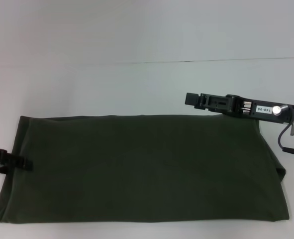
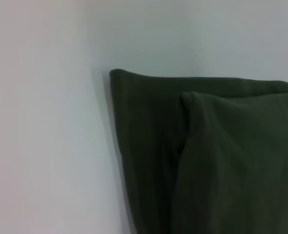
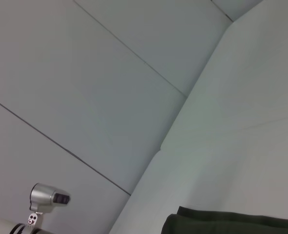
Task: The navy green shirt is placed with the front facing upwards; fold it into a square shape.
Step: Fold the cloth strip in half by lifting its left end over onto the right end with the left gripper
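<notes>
Lying folded, navy green shirt (image 1: 142, 167), left pincer (image 1: 15, 162) seemingly touching its edge

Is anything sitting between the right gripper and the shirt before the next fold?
Nothing visible. The right gripper hangs just past the far edge of the navy green shirt, with only bare white table around it.

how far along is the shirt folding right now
Partly done: the navy green shirt already lies as a long flat rectangle with its plain side up and no sleeves sticking out; the left wrist view shows a folded-over layer. In hand: the left claw sits at its left edge, the right claw hovers by the far right corner. Left: folding the long band into a square.
</notes>
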{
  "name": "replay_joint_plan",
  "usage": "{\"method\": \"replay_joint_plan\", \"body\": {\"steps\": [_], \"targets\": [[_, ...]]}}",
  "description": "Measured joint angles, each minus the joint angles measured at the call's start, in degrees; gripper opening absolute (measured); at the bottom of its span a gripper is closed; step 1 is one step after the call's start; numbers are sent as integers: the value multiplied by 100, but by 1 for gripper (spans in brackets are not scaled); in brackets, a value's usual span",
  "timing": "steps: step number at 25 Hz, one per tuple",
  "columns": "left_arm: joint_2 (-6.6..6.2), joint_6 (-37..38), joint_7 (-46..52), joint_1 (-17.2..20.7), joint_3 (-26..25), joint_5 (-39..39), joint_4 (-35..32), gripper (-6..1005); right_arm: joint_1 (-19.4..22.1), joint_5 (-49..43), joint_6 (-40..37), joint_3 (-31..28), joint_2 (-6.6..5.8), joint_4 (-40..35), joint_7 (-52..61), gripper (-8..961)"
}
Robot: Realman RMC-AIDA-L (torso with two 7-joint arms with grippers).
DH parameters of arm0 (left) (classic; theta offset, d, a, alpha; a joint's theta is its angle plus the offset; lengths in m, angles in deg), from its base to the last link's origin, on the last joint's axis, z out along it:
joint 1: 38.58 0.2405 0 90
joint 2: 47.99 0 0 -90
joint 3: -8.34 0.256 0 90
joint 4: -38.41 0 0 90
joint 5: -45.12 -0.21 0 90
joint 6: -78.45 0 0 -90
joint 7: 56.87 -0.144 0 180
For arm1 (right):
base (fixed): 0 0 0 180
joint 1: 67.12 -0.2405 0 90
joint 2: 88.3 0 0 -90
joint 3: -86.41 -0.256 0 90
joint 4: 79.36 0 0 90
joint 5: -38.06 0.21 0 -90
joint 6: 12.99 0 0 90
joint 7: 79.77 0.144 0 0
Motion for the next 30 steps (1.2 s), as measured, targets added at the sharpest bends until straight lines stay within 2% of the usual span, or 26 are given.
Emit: {"method": "replay_joint_plan", "body": {"steps": [30], "targets": [[22, -122, 70, -8, 212, -83, -23, 860, -35, 0, -27, 54, -18, 0, 61, 776]]}}
